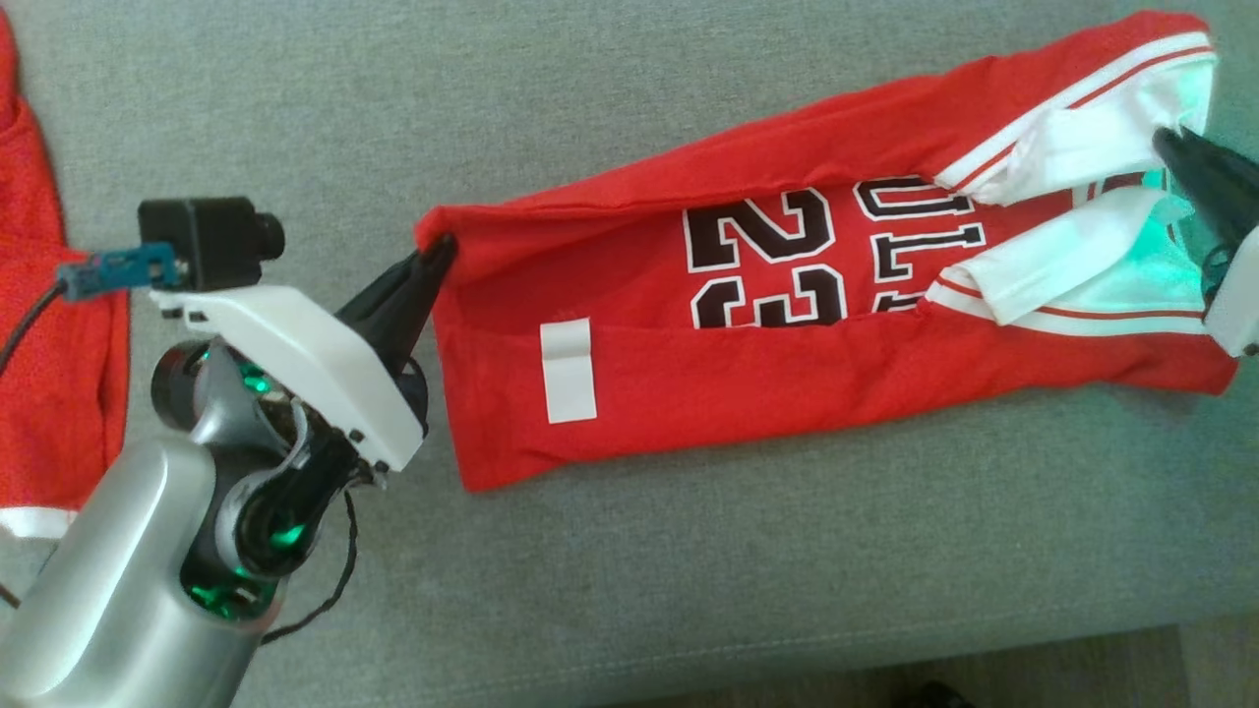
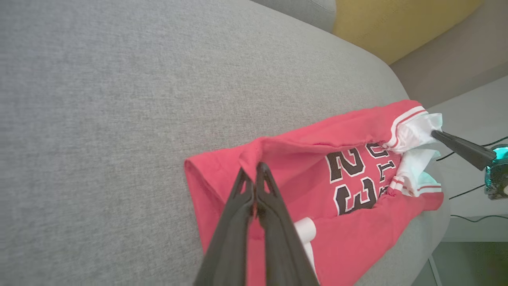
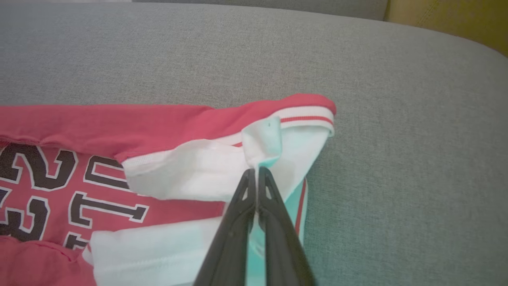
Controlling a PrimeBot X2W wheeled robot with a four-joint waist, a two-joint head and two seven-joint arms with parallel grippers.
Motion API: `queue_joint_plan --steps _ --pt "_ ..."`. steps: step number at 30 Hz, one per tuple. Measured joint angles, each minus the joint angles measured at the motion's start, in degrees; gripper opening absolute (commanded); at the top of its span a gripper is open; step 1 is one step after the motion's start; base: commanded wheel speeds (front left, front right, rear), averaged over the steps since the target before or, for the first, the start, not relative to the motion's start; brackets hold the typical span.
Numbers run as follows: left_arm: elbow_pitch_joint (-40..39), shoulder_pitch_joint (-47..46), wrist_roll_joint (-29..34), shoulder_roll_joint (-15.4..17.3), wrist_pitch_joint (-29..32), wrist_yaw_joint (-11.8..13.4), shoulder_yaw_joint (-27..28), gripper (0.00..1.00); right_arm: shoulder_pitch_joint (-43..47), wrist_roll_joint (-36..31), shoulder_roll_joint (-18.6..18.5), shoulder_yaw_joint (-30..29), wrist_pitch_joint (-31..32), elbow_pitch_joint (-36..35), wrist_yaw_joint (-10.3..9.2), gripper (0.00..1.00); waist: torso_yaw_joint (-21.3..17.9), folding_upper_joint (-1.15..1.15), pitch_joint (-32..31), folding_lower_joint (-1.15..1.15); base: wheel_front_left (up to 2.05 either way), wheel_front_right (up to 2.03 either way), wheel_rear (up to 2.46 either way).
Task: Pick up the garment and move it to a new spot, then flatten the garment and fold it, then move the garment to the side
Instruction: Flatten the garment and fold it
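My left gripper (image 1: 441, 248) pinches a hem corner of the red fabric jersey (image 1: 748, 383) numbered 23; my right gripper (image 1: 1169, 140) pinches its white shoulder fabric.

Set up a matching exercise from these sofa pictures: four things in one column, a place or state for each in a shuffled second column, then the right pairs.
Things:
1. left gripper
2. right gripper
3. white patch
4. second red garment

Places or states:
A. jaws shut on white fabric at the striped end of the jersey
B. lies at the head view's left edge, apart from the jersey
C. jaws shut on the jersey's plain red corner
D. sits on the jersey's lower red flap, near the plain end

Pairs: 1-C, 2-A, 3-D, 4-B.
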Motion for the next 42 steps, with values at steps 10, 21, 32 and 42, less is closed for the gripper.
queue_joint_plan --steps 10,21,32,42 --pt "0.6 2.2 2.6 1.9 0.0 -0.1 -3.0 1.0 3.5 -1.0 1.0 -2.1 4.7 -0.4 0.0 1.0 0.1 0.0 -0.5 0.0 0.0 0.0 0.0" --pt "3.4 7.3 12.5 -0.4 -17.8 4.6 -1.8 1.0 5.7 -1.4 5.2 -13.7 7.5 -1.6 0.0 1.0 0.3 0.0 -2.3 0.0 0.0 0.0 0.0" --pt "10.3 7.5 21.8 -9.8 -37.3 5.5 -4.5 1.0 0.3 -13.8 18.4 -22.1 8.5 6.9 0.0 1.0 2.5 0.0 0.0 0.0 0.0 0.0 0.0" --pt "14.7 11.6 26.3 -14.3 -38.0 2.0 -5.4 1.0 0.2 -14.4 17.7 -19.7 11.8 10.6 0.0 1.0 4.3 0.0 -0.9 0.0 0.0 0.0 0.0"
